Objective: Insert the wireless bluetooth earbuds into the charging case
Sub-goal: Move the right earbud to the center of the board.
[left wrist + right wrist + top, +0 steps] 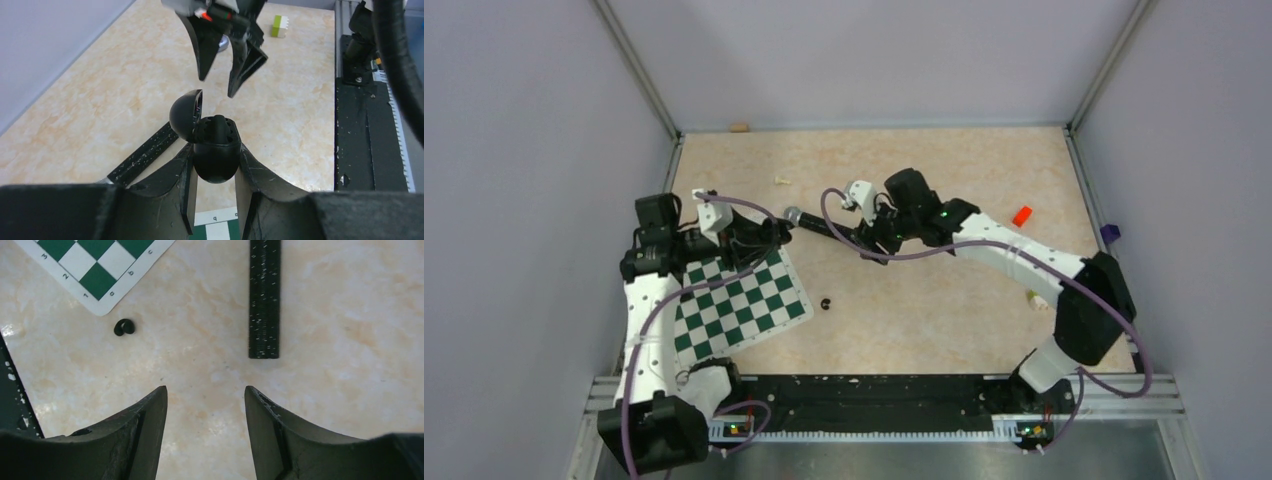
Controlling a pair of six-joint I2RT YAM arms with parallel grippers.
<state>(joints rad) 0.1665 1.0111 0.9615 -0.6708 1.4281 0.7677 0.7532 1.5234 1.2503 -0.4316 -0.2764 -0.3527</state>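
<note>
Left gripper (216, 152) is clamped on the charging case (215, 167), a black round shell sitting between its jaws. The lid (183, 114) is flipped open to the left of them. Something dark sits in the case mouth (a seated bud or just the socket, can't tell). Right gripper (218, 86) hangs ahead of the left jaws, lower than the open case, with its jaws apart and nothing between them. The only bud you can see is a black earbud (124, 327). It lies on the table (325, 390) ahead and left of the right jaws, just off the chessboard (95, 265) corner and well apart from the case. No other buds in view.

Risks:
- **Pick:** the bud is tiny and rounded, so an off-centre close will likely squirt it sideways, maybe under the board edge.
- **Swing:** the black bar (264, 300) lies ahead and right of the right jaws, and a wide swing could knock it.
- **Pull-away:** once the right fingertips are near the lid, a careless pull-away could clip it shut or twist the case in the left grip.
- **Insertion:** a wrongly oriented bud won't seat and may drop.
</note>
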